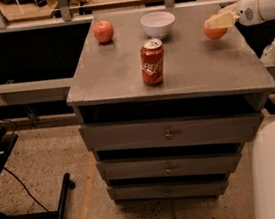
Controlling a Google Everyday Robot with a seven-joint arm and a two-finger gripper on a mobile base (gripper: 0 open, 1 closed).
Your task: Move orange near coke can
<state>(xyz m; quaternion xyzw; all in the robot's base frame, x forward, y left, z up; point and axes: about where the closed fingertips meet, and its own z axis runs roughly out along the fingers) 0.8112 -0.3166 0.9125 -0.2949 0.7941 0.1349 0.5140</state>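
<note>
Though wanted beside the red aluminium coke can (152,62), lies well apart at grey desk's (198,70) far corner: smooth round orange (214,34), cream claw (215,22) over it, grip impossible to tell.

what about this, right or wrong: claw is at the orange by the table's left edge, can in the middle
Wrong: the camera view shows the claw at the orange by the table's right edge, not left. The can is in the middle.
</note>
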